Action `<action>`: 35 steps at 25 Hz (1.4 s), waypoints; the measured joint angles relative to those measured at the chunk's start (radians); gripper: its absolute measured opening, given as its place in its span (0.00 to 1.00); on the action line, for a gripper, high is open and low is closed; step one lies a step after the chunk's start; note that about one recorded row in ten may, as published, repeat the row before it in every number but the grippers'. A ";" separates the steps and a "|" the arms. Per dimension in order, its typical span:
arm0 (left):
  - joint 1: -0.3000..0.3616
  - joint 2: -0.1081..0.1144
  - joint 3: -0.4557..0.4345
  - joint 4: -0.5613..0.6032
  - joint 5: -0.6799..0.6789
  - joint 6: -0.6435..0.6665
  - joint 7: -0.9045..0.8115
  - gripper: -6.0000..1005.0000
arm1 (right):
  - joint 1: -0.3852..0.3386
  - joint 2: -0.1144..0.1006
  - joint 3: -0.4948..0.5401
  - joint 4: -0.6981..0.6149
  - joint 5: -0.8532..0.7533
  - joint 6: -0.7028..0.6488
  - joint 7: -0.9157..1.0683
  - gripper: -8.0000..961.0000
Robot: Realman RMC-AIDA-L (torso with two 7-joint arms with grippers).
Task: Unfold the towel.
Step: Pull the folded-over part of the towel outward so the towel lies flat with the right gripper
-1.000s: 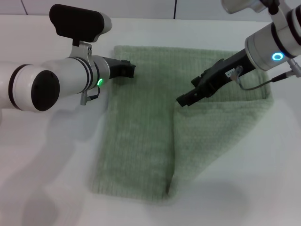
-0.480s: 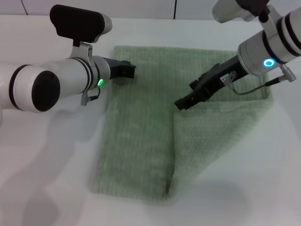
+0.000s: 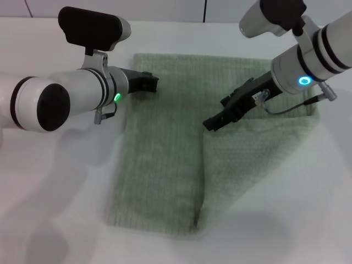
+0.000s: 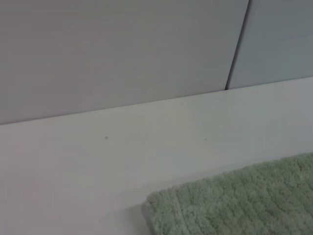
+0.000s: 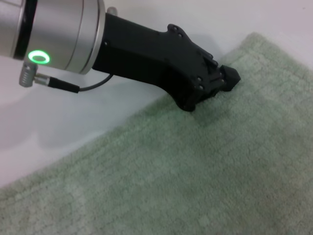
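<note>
— Where does the towel [image 3: 181, 148] lie?

— Flat on the white bench [image 3: 60, 181], straight ahead of the robot. Its right part is doubled over: a folded layer covers the near right area, with its inner edge running toward the robot down the middle and its upper edge running across to the right.

— And the right pincer [image 3: 212, 123]?

— It sits right at the inner far corner of that folded layer, tip down on or just above the cloth. Whether its jaws are parted or have any cloth between them, I cannot tell.

— The left pincer [image 3: 153, 82]?

— At the towel's far left edge, resting on or just over the single layer. In the right wrist view its tips [image 5: 226, 78] look drawn together on the cloth, but whether it has pinched the towel I cannot say.

— So what does the coming move turn on?

— I judge it turns on the flap: it lies to the right of and nearer than the right pincer's tip, so that arm is far closer. The crease seems to sit along the right side, so the corner would need carrying rightward.
</note>
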 joint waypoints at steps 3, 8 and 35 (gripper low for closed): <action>0.000 0.000 0.000 0.000 0.000 0.000 0.000 0.00 | 0.007 0.002 -0.010 0.018 0.005 0.019 -0.011 0.84; -0.001 0.000 0.000 0.000 0.000 0.000 0.000 0.00 | 0.027 0.004 -0.014 0.062 0.011 0.050 -0.025 0.84; 0.002 0.000 0.000 -0.009 0.000 0.000 0.000 0.00 | 0.057 0.008 -0.075 0.135 0.049 0.095 -0.036 0.84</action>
